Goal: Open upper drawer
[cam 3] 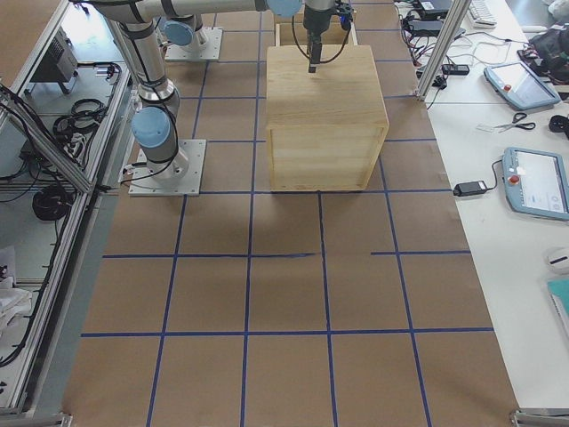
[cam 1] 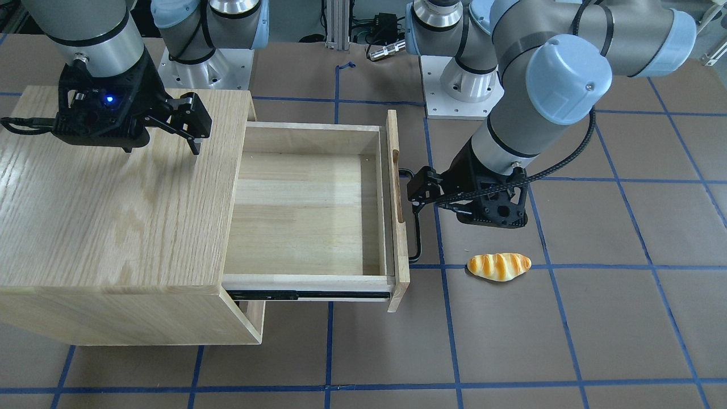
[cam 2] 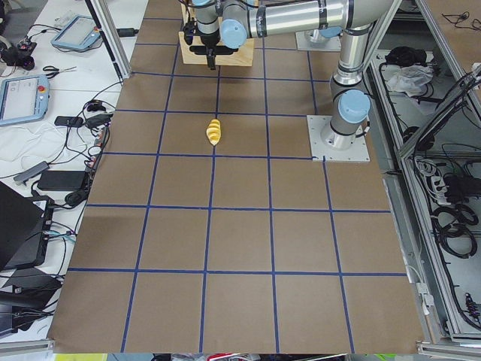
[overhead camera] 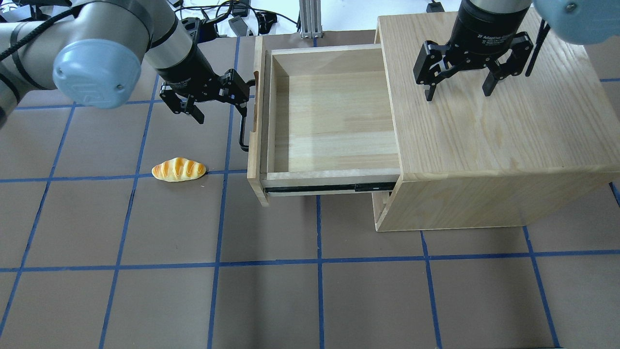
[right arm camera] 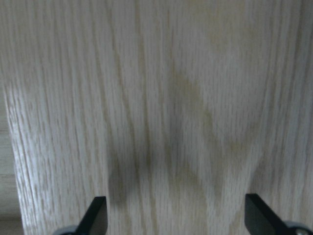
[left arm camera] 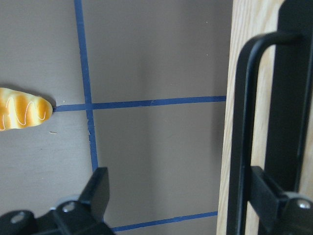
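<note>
The upper drawer point(overhead camera: 334, 111) is pulled far out of the pale-wood cabinet point(overhead camera: 494, 135) and is empty inside. It also shows in the front view point(cam 1: 306, 210). Its front panel point(overhead camera: 254, 121) carries a long black bar handle point(overhead camera: 242, 131). My left gripper point(overhead camera: 220, 104) is open at the handle's far end. In the left wrist view one finger point(left arm camera: 271, 196) sits between the bar point(left arm camera: 239, 147) and the panel, and the other finger point(left arm camera: 95, 191) is out over the table. My right gripper point(overhead camera: 457, 94) is open and empty, pointing down close over the cabinet top.
A toy bread roll point(overhead camera: 178, 169) lies on the brown mat near the drawer front, on a blue tape line. It also shows in the front view point(cam 1: 498, 266). The drawer's slide rail point(overhead camera: 329, 188) is exposed. The arm bases stand behind the cabinet.
</note>
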`<state>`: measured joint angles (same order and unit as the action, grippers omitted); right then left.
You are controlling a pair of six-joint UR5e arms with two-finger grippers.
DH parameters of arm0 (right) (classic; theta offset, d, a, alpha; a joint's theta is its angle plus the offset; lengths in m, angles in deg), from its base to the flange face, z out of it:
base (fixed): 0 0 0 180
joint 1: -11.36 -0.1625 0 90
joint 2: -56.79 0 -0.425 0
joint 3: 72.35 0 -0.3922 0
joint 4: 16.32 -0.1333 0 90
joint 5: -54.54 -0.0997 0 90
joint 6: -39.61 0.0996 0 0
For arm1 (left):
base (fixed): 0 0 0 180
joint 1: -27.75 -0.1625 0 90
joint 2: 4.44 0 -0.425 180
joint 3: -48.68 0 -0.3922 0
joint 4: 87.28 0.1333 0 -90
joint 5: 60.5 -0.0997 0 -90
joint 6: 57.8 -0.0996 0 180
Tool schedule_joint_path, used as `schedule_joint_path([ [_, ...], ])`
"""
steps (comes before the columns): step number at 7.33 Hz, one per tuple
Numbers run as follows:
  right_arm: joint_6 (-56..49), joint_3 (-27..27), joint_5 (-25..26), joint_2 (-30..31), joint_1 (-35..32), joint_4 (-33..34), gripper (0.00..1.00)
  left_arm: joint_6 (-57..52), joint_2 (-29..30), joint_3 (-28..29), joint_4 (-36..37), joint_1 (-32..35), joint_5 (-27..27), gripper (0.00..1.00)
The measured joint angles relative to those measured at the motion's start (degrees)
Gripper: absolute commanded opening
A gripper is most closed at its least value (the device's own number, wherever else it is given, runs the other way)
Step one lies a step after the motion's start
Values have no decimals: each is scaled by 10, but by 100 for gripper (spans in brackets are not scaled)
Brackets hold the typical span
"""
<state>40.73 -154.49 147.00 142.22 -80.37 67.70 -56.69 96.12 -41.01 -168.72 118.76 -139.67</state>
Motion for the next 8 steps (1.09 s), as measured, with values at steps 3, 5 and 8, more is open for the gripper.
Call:
schedule_joint_path([
  [3,0,0,0,0,0,0,100,-12,-55,66,-119,-33,-65,100],
  [5,0,0,0,0,0,0,100,-23,-91,77,-156,-27,-117,100],
  [8,-1,0,0,0,0,0,100,-25,-102,69,-142,-12,-123,100],
])
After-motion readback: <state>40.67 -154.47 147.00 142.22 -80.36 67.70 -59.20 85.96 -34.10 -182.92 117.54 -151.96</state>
